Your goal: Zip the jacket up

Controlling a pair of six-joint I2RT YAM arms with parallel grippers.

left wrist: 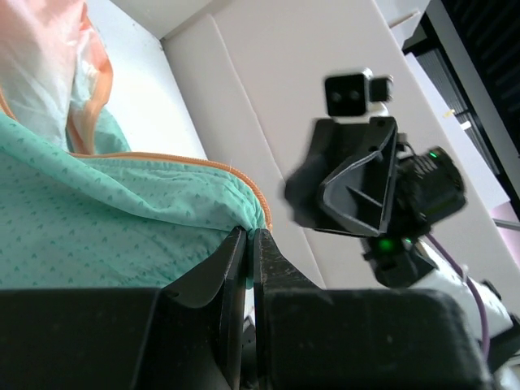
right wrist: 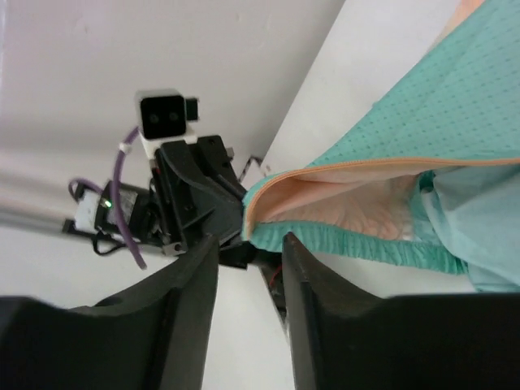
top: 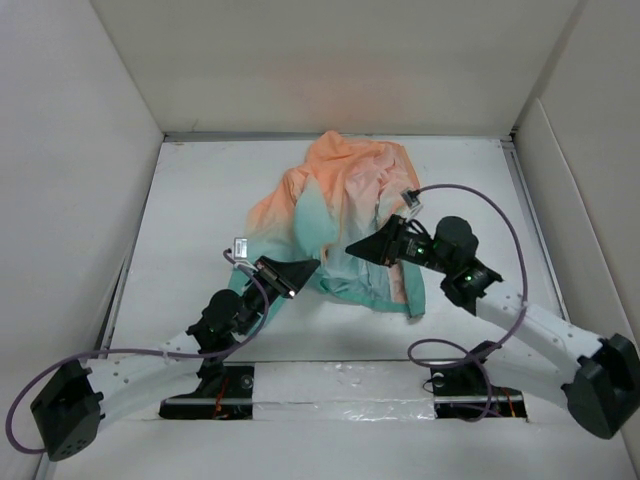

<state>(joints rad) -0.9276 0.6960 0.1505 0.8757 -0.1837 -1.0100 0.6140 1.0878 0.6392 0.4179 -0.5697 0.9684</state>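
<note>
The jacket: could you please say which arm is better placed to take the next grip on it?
Right, probably. The right gripper is open, with the orange-trimmed edge of the jacket just ahead of it; the left gripper is shut on the hem corner.

Jacket (top: 340, 215) lies on bench (top: 190, 200), centre, toward the back; hood end far, hem near. Left fingers (top: 295, 272) at hem's near-left corner, touching it. Right fingers (top: 375, 245) to their right, over jacket's front, facing them.
</note>
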